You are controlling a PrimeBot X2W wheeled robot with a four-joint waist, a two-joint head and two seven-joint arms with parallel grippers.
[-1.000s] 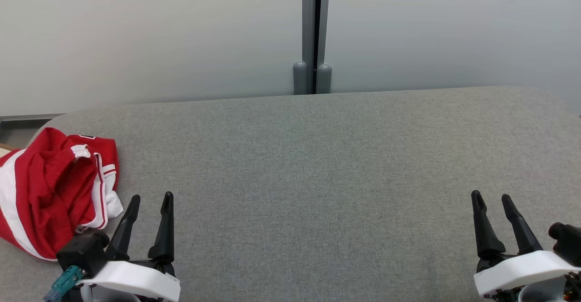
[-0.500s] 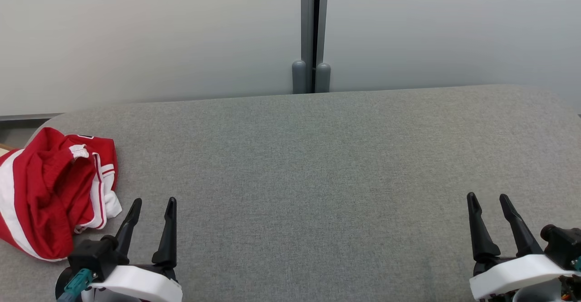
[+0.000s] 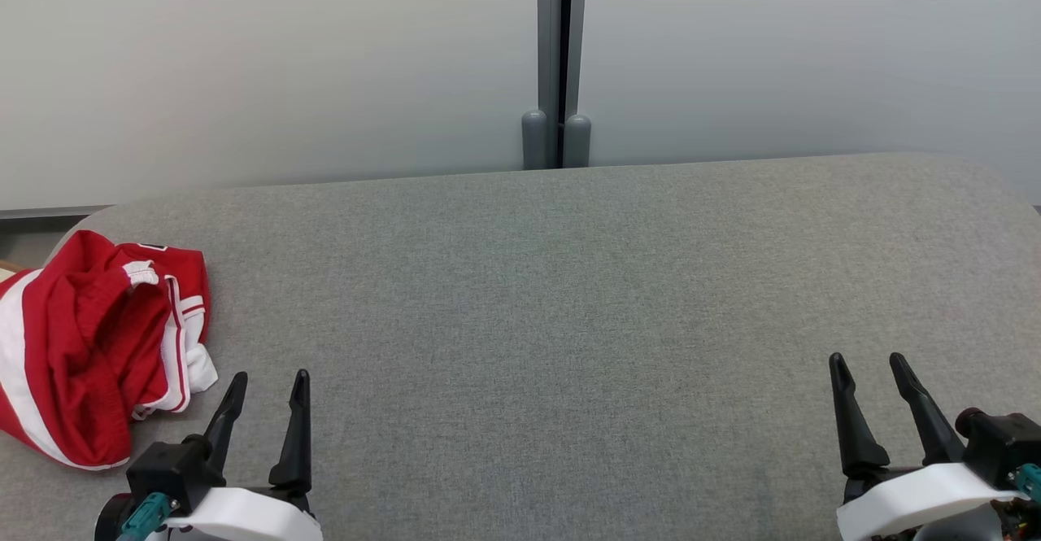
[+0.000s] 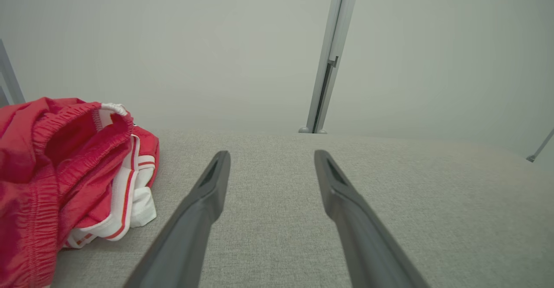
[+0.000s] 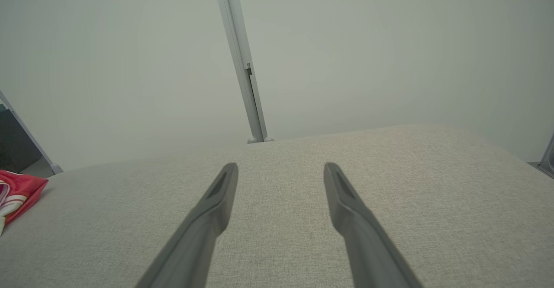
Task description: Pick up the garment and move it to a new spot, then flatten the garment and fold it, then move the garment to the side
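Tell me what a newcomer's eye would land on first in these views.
The crumpled red-and-white garment stands out first, bunched at the left end of the grey padded table. Next come the left tool, open just beside the garment without touching it, and the right tool, open at the far right over bare fabric. A grey post splits the pale wall behind.

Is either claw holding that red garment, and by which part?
Nothing is held. The left gripper and right gripper are both open and empty; the garment lies crumpled on the table, untouched.
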